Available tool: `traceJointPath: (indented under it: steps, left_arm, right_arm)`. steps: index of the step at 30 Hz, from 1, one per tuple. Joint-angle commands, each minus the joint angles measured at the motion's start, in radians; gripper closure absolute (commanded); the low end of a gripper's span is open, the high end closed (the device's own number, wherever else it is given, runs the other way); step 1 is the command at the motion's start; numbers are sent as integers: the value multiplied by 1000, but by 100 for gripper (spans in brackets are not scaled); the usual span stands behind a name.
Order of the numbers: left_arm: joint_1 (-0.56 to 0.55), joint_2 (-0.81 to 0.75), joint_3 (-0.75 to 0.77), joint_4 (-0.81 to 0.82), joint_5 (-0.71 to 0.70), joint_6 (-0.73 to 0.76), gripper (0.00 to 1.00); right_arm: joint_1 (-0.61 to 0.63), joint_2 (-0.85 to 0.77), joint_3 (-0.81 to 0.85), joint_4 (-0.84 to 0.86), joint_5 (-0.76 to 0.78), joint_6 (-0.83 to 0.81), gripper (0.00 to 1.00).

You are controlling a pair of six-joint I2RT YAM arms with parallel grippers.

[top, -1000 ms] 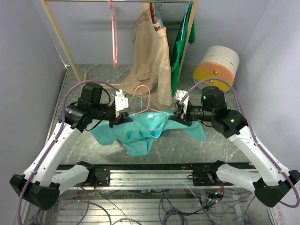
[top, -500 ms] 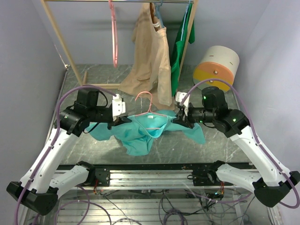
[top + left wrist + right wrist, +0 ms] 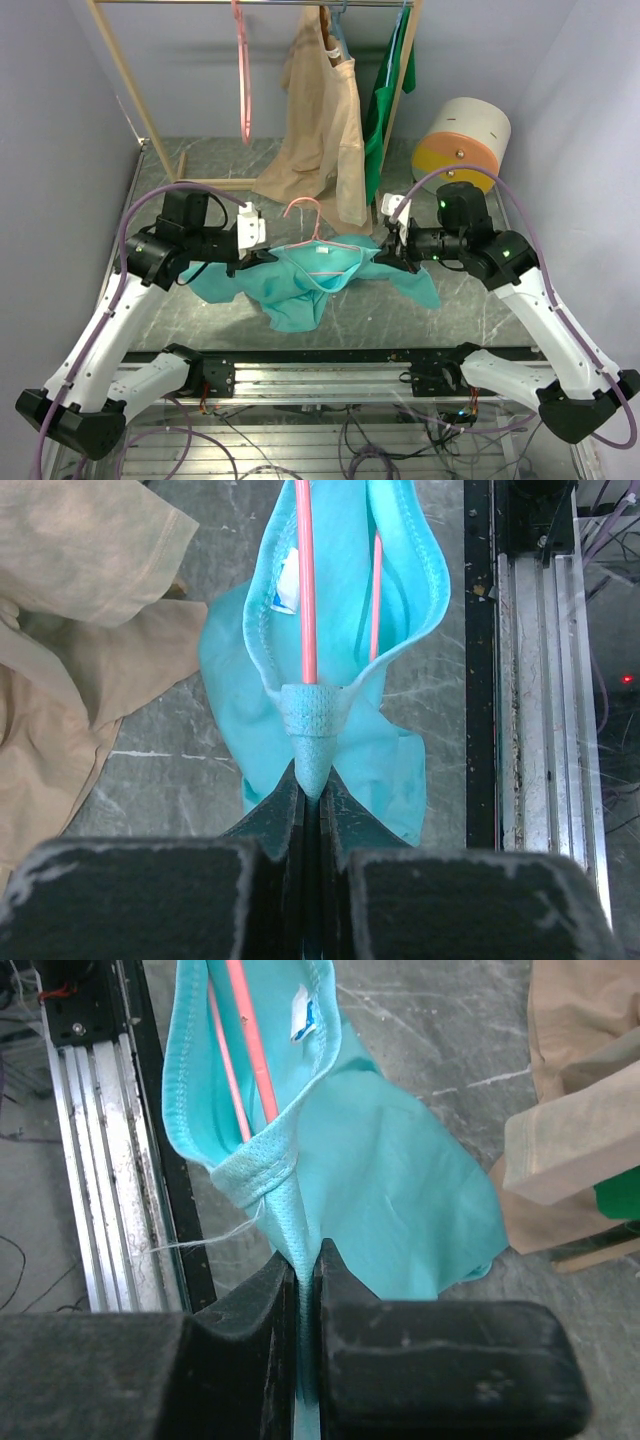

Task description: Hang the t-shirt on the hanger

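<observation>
Crumpled teal t-shirt (image 3: pixel 295 295) hangs with neckline pinched taut between left claw (image 3: pixel 312 785) and right claw (image 3: pixel 308 1260), seemingly around pink hanger (image 3: pixel 304 580).

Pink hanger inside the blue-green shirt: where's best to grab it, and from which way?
Probably the hook, from above: it alone pokes bare out of the collar. The t-shirt wraps the rest of the hanger, and the left gripper and right gripper pinch its shoulders.

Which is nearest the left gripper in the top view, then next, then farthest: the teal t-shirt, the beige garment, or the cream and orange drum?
1. t-shirt, clamped in the left gripper.
2. beige garment, hanging behind, centre.
3. cream and orange drum, back right.
</observation>
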Motion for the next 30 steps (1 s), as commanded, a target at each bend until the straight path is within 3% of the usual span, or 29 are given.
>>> traceJointPath:
  steps: [1, 6, 10, 15, 21, 23, 26, 30]
  left_arm:
    - [43, -3, 25, -54, 15, 21, 93]
    - [54, 16, 46, -17, 117, 18, 93]
    - [54, 25, 65, 10, 168, 31, 93]
    - [54, 43, 91, -27, 206, 94, 93]
    - [54, 49, 86, 53, 228, 38, 93]
    - [54, 53, 85, 72, 233, 20, 93]
    - [54, 57, 80, 107, 238, -12, 93]
    - [54, 50, 73, 101, 187, -21, 93]
  right_arm:
    - [-49, -19, 41, 4, 17, 11, 100]
    - [-47, 59, 53, -22, -61, -14, 98]
    - [-47, 121, 57, -86, -118, -59, 82]
    - [-48, 134, 35, -61, -173, -67, 72]
    - [-47, 177, 16, -53, -249, -74, 69]
    - [-47, 183, -3, -35, -262, -70, 73]
    - [-49, 195, -7, -31, -283, -76, 100]
    - [-75, 164, 18, -7, -251, -56, 100]
